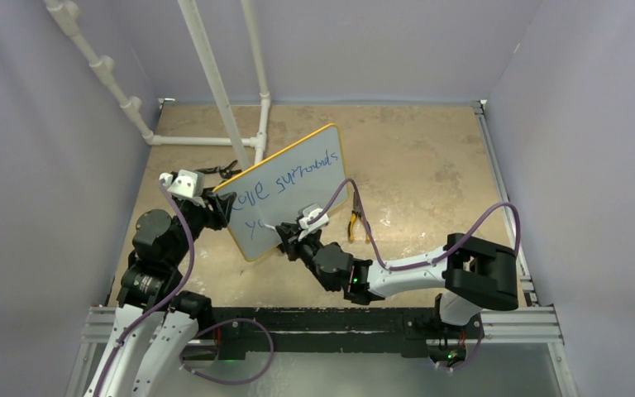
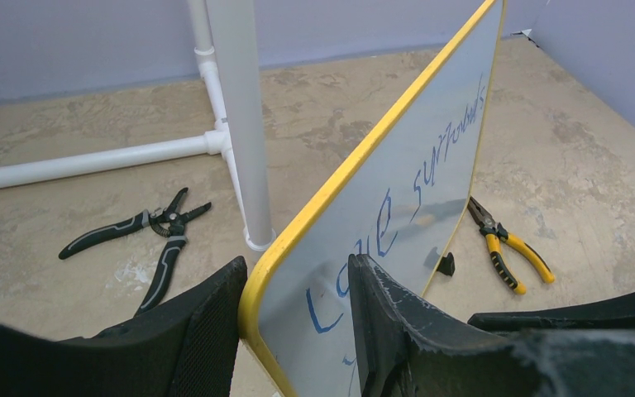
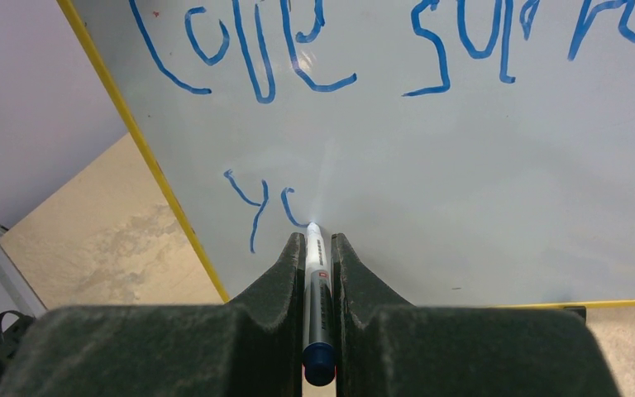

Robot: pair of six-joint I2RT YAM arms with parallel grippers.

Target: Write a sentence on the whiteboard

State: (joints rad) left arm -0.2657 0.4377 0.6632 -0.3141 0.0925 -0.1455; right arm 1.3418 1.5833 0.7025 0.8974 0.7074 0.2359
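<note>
Words "love surrounds" are on the whiteboard (image 1: pixel 285 203), but the sentence (image 3: pixel 331 83) is not finished: line two has just "y" and part of a letter. The right gripper (image 3: pixel 318 240) squeezes the marker (image 3: pixel 317 289), its tip touching the board there. The left gripper (image 2: pixel 298 285) pinches the board's yellow edge and holds it up.

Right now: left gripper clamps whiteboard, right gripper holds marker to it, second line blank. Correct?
No: the second line isn't blank. Right wrist view shows "y" and a started letter at the marker tip. Correct otherwise: left gripper on the whiteboard, right gripper on the marker.
</note>
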